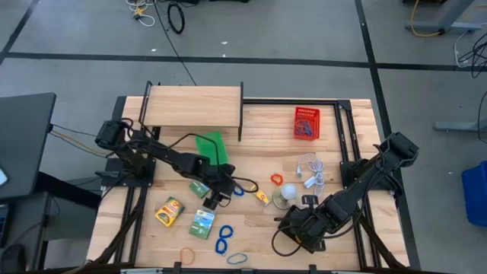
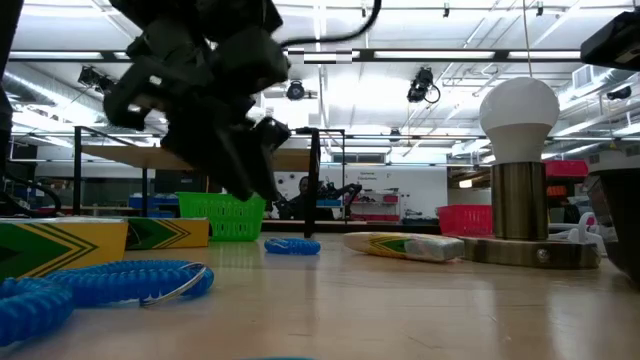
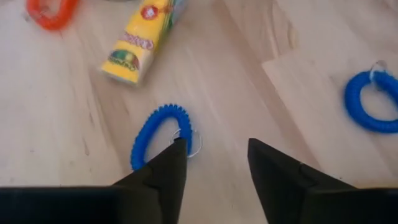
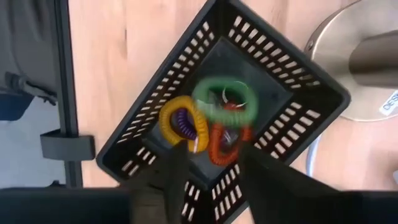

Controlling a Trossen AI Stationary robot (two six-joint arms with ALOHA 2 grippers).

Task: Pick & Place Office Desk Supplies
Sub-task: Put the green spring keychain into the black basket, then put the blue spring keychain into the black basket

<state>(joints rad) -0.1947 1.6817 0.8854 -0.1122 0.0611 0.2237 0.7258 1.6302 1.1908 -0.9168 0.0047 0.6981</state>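
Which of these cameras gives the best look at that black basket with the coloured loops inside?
The right wrist view: it looks straight down into the black mesh basket, showing green, yellow, purple and orange loops inside, beneath the open right gripper. In the high view the right arm hides it almost entirely. The low view and the left wrist view don't show it clearly.

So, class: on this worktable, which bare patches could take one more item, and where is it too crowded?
Free: the bare wood between the red basket and the wooden shelf, and the strip between the white cable and the green basket. Crowded: the near middle, with packets, blue coil loops, the lamp and both arms.
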